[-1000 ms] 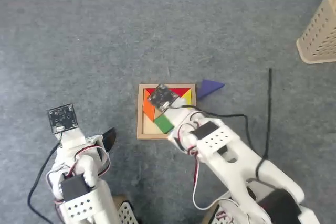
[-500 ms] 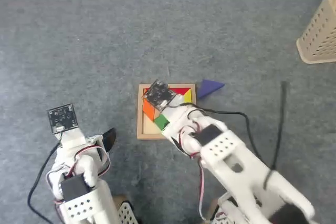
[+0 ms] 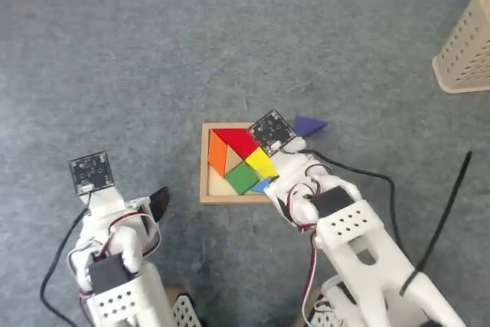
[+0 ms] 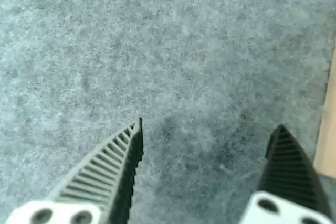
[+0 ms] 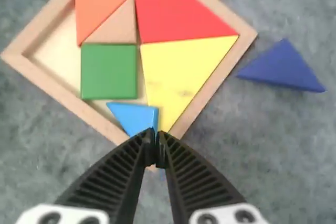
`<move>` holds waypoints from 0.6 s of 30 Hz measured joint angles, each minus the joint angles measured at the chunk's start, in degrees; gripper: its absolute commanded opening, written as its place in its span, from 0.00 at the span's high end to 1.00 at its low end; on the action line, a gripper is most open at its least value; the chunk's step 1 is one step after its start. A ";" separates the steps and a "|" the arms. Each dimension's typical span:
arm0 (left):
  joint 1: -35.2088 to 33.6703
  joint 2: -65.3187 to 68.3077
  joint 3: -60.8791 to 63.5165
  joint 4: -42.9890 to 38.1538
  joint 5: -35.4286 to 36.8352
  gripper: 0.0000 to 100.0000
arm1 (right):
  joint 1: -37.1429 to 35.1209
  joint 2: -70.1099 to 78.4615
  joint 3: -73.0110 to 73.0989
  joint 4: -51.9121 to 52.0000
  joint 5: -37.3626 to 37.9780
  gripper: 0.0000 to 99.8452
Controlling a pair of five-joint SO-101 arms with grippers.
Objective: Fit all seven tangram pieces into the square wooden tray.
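The square wooden tray (image 3: 204, 189) holds a red triangle (image 3: 236, 142), an orange parallelogram (image 3: 217, 156), a tan triangle (image 5: 114, 29), a green square (image 3: 241, 178) and a yellow triangle (image 3: 260, 162). A light blue small triangle (image 5: 135, 117) lies at the tray's near rim, partly over it. My right gripper (image 5: 156, 142) is shut, its tips touching that triangle's corner at the rim. A dark blue triangle (image 3: 308, 125) lies on the carpet just past the tray's far right corner. Left of the tray, my left gripper (image 4: 207, 135) hangs open over bare carpet.
Grey carpet (image 3: 138, 67) covers the table. A beige perforated basket (image 3: 467, 44) stands at the far right. A black cable (image 3: 444, 212) rises beside the right arm. The tray's edge (image 4: 328, 124) shows beside the left gripper.
The right arm has swung rightwards from over the tray's left half, uncovering the pieces; the light blue triangle now shows at the near rim. The left arm has stayed still.
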 measured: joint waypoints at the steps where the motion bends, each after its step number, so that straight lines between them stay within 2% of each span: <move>1: 0.00 0.00 0.00 0.00 0.00 0.65 | -0.09 0.00 0.09 0.00 0.00 0.99; 6: 0.00 0.00 0.00 0.00 0.00 0.65 | -2.46 2.11 0.00 -1.49 0.00 0.99; 18: 0.00 0.00 0.00 0.00 0.00 0.65 | -2.90 17.14 -5.01 -2.99 0.00 0.99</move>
